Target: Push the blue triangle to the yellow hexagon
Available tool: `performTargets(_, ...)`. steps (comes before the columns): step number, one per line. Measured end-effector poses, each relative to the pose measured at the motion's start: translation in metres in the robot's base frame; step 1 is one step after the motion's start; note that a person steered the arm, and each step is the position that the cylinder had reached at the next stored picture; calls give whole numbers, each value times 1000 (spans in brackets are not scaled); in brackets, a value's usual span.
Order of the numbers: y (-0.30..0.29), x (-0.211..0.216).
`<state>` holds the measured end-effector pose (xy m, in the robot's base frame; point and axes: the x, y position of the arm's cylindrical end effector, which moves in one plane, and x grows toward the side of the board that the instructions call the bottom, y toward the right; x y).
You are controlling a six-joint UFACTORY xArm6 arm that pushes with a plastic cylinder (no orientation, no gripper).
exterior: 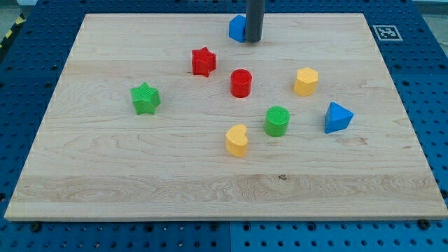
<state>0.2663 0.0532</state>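
The blue triangle block (pixel 337 117) lies on the pale wooden desk (pixel 105 175) near the yellow hexagon block (pixel 305 81), below it and toward the view's right, the 2 apart. The tool is a straight dark rod with nothing to spread or pinch; its tip (pixel 253 40) sits well apart from the hexagon, toward the view's top left, touching the right side of a blue block (pixel 237 28) of unclear shape. Left of the hexagon stand a red cylinder (pixel 241 82) and a red star (pixel 204 61); below-left are a green cylinder (pixel 277 120) and a yellow heart-like block (pixel 237 140), and far left a green star (pixel 145 97).
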Motion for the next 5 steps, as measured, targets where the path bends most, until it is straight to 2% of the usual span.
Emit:
performTargets(2,1,16)
performTargets(5,51,151)
